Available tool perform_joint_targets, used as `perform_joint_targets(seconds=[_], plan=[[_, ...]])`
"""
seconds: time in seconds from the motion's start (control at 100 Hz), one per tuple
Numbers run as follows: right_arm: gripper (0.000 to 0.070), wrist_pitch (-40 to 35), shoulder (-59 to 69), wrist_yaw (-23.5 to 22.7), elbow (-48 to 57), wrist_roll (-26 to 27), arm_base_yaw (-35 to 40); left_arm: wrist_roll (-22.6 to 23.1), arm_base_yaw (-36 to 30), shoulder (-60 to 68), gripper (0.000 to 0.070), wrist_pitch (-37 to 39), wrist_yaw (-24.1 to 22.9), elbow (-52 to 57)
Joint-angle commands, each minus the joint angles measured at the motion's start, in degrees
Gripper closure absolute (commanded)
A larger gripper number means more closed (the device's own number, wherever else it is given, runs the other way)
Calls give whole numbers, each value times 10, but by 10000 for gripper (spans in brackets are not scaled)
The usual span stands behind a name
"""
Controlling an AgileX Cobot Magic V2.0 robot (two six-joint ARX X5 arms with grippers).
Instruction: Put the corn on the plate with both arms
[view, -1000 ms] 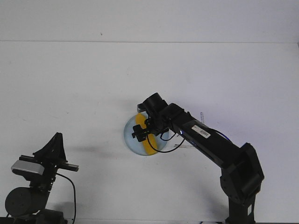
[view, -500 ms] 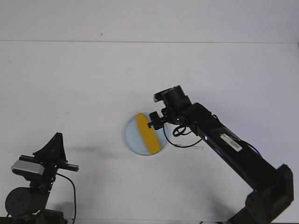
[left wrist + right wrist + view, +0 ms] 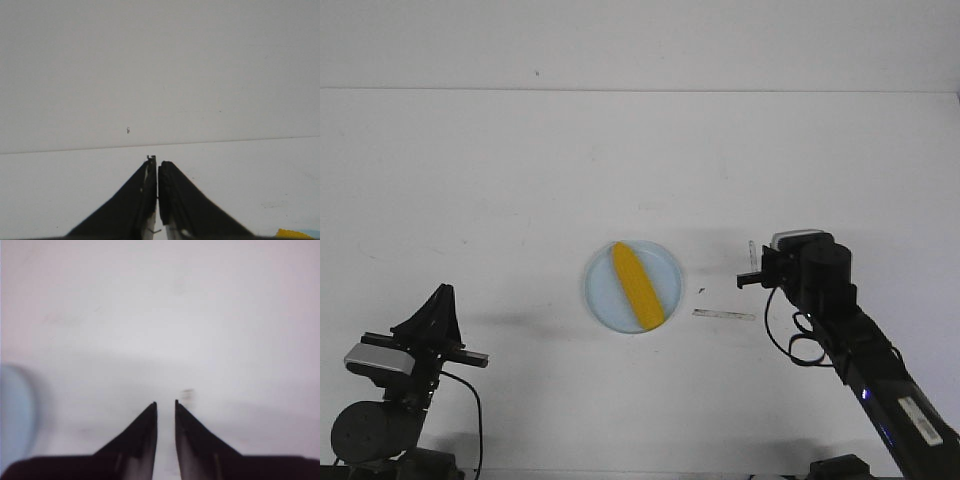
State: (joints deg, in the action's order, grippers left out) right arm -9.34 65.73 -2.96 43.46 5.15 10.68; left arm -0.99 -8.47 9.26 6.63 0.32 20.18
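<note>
Both sets of jaws show in my wrist cameras. On my left gripper (image 3: 157, 172) the two black pointed fingers press together with only a hairline seam between them, holding nothing. On my right gripper (image 3: 165, 412) the black fingers stand slightly apart, a narrow slit of white table visible between the tips, and nothing sits in that gap.

From the front camera I see the bright yellow-orange toy corn cob (image 3: 638, 286) lying on the round pale light-blue plastic plate (image 3: 602, 298) near the middle of the white table (image 3: 520, 180). The cob is long and smooth-looking at this distance, lying diagonally across the plate, its far end toward the left and its near end toward the right. It stays within the plate's rim and spans most of its width. Neither gripper touches it.

My right black jointed arm (image 3: 840, 320) sits to the right of the plate, well apart from it, with a looping black cable. A grey-white label shows low on that arm, but its writing is too small for me to read. My left black arm (image 3: 405, 385) rests folded at the near left corner, far from the plate. A thin pale strip (image 3: 724, 315) lies on the table between the plate and the right arm.
</note>
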Motion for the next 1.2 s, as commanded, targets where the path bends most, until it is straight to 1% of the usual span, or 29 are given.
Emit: perform_joint_targets(seconds=[0.0,0.08,0.21,0.48,0.57,0.81,1.0,1.19], plan=[[682,36,-35,0,-41,-14,-22,3,0,-2,698,7,1,3],[688,70,-88,0,-91,-15,-51,3,0,-2,698,7,1,3],[688,94,-173,0,-154,-16,-83,3,0,-2,698,7,1,3],[688,93,-373,0,-246,-16,-94,3,0,-2,699,7,1,3],[688,75,-435,0,-250,-16,-94,3,0,-2,698,7,1,3],[688,76,-545,0,-250,-16,-94,3,0,-2,698,7,1,3],[688,76,-583,0,-250,-16,-94,3,0,-2,698,7,1,3],[688,77,-586,0,-250,-16,-94,3,0,-2,698,7,1,3]])
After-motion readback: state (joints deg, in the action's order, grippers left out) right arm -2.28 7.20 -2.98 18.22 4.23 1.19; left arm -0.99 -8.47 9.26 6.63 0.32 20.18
